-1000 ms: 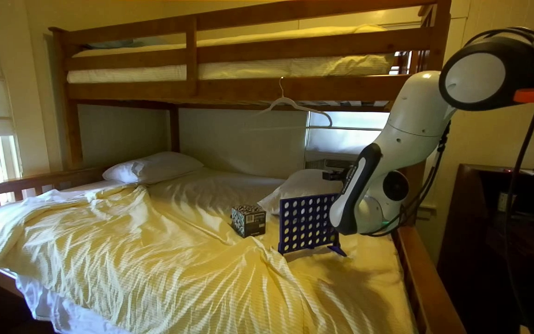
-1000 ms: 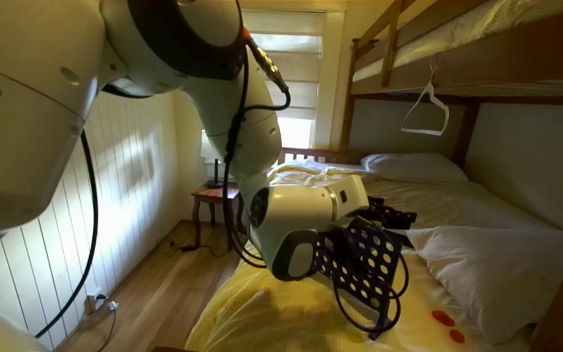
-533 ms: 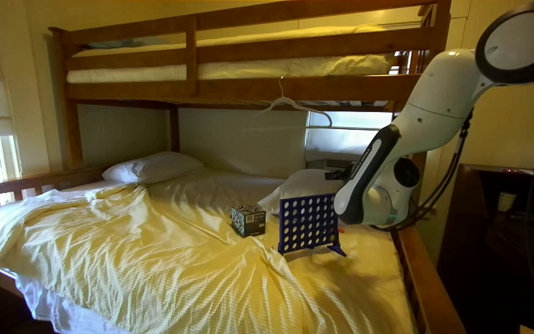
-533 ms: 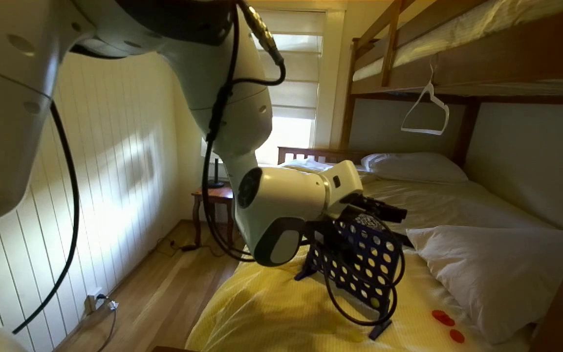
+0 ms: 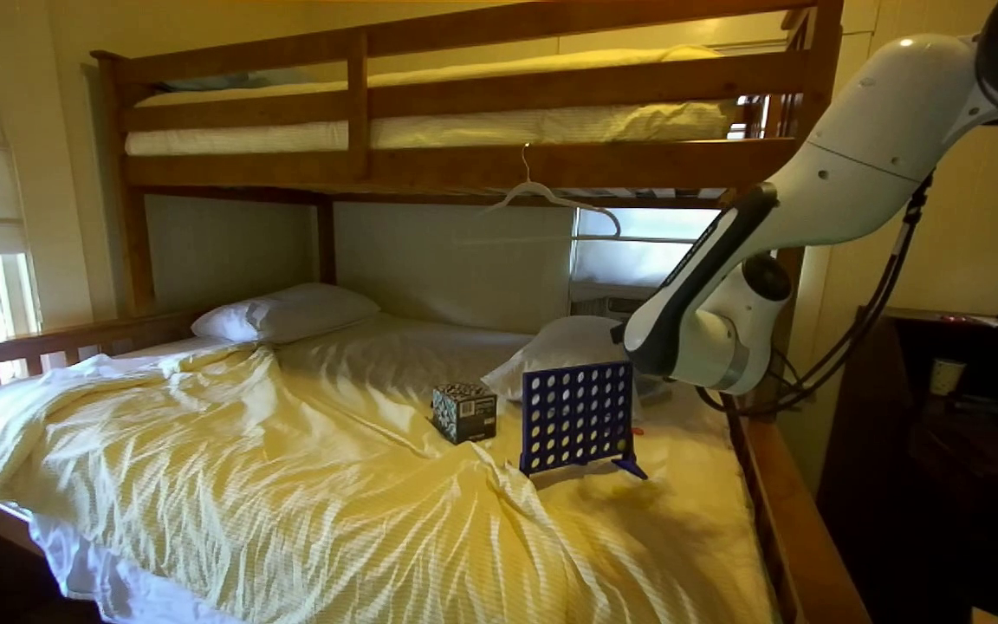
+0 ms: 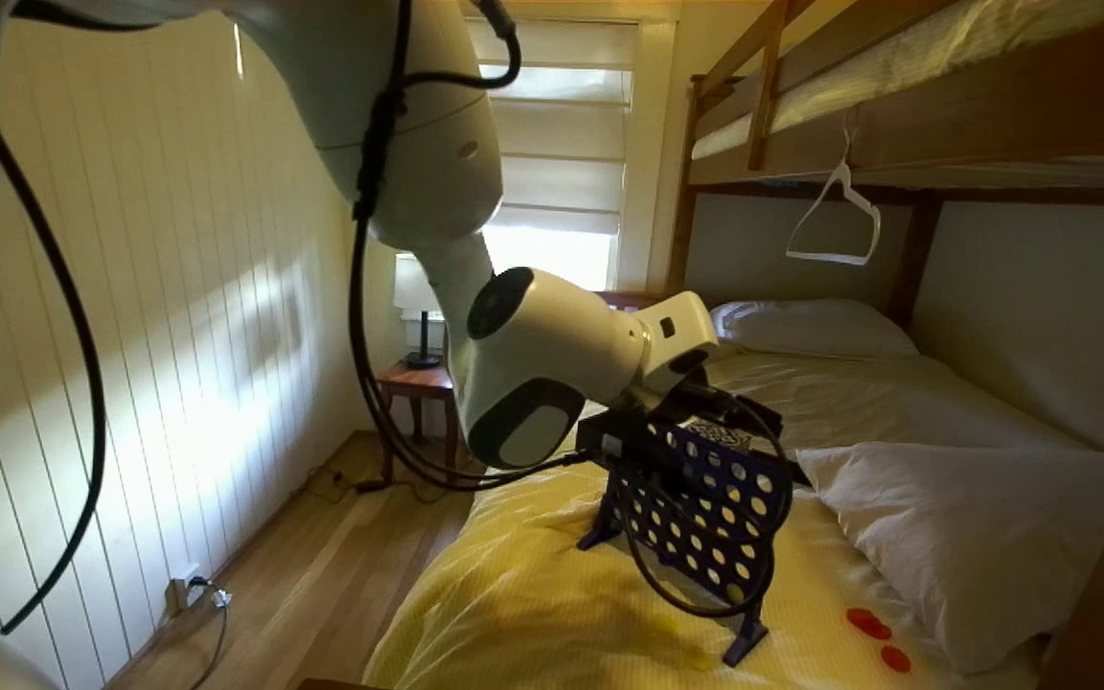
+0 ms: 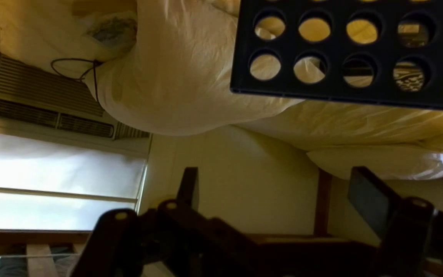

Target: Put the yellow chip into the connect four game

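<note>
The connect four game is a dark blue upright grid standing on the bed; it also shows in an exterior view behind the arm's cables. A yellow chip shows in a low hole at one end of the grid. Faint yellow chips appear to lie on the yellow sheet beside its foot, hard to tell from the cloth. My gripper is open with nothing between its fingers. In the wrist view, the game is at the upper right, apart from the fingers. In both exterior views the fingertips are hidden or indistinct.
Several red chips lie near a white pillow. A dark cube-like box stands beyond the game. A white hanger hangs from the upper bunk rail. The bed's wooden side rail runs along the edge.
The arm has turned and shifted a little, uncovering more of the grid and a red chip behind it. The game and chips have not visibly moved.
</note>
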